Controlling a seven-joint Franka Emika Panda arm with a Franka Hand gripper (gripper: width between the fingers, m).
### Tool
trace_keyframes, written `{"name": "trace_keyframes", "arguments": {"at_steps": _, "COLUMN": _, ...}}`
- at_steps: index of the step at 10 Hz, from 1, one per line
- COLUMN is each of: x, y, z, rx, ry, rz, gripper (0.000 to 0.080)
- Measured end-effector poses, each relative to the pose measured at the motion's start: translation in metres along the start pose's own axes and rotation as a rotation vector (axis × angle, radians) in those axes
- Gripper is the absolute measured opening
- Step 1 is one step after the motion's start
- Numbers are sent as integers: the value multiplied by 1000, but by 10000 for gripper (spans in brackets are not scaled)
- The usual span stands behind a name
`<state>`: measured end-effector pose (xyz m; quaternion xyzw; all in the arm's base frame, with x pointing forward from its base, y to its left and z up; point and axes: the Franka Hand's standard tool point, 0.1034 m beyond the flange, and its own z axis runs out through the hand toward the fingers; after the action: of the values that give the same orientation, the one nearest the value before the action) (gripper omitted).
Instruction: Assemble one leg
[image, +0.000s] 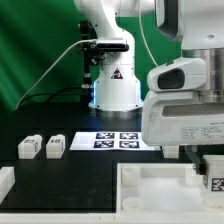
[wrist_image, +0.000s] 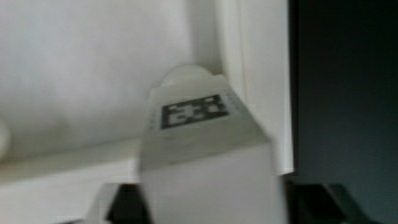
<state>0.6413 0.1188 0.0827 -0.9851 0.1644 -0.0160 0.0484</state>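
Two loose legs (image: 30, 148) (image: 55, 145) lay side by side, close but apart, on the black table (image: 40, 172) at the middle left of the exterior view. Each was a small white block with a black-and-white tag on its upper face. Below them, at the lower left edge, another white part (image: 5, 181) was cut off by the frame.

At the centre, the marker board (image: 116, 140) lay flat just to the right of those blocks. Behind it, in the upper centre, the arm's white base (image: 114, 88) stood against a green backdrop (image: 30, 50). Along the bottom, from centre to right, sat the large white tray-like piece (image: 130, 186) with its raised rim. The arm's bulky wrist housing (image: 185, 110) filled the right side, hanging over that piece's right end. A square tag (image: 215, 183) showed beneath it at the lower right edge, too cropped to say more.

In the wrist view, the leg (wrist_image: 205, 150) stood out from between the two dark fingers (wrist_image: 125, 205), with its tag facing the camera near its tapered far end. The fingers sat tight against both its sides, so the gripper (wrist_image: 214, 200) was clenched on the leg. Behind the leg was the white of the tray-like piece, with the black table beyond one edge. Whether the leg's tip touched that piece could not be told.
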Motion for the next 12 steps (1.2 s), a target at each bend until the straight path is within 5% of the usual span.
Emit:
{"name": "trace_keyframes", "arguments": {"at_steps": 1, "x": 1, "y": 2, "z": 0, "rx": 1, "ry": 1, "rz": 132, "gripper": 303}}
{"name": "trace_keyframes", "arguments": {"at_steps": 3, "x": -1, "y": 6, "z": 0, "rx": 9, "ry": -9, "rz": 532, "gripper": 303}}
{"name": "trace_keyframes", "arguments": {"at_steps": 5, "x": 0, "y": 11, "z": 2, "rx": 51, "ry": -40, "rz": 960, "gripper": 303}}
{"name": "trace_keyframes", "arguments": {"at_steps": 6, "x": -1, "y": 15, "z": 2, "rx": 71, "ry": -53, "rz": 1083, "gripper": 303}}
{"name": "trace_keyframes", "arguments": {"at_steps": 9, "x": -1, "y": 16, "z": 2, "rx": 75, "ry": -74, "rz": 1263, "gripper": 303}}
{"name": "trace_keyframes", "arguments": {"at_steps": 10, "x": -1, "y": 16, "z": 2, "rx": 75, "ry": -73, "rz": 1244, "gripper": 364}}
{"name": "trace_keyframes", "arguments": {"at_steps": 11, "x": -1, "y": 16, "z": 3, "rx": 76, "ry": -71, "rz": 1190, "gripper": 544}}
{"name": "trace_keyframes", "arguments": {"at_steps": 12, "x": -1, "y": 16, "z": 3, "rx": 76, "ry": -71, "rz": 1186, "gripper": 544}}
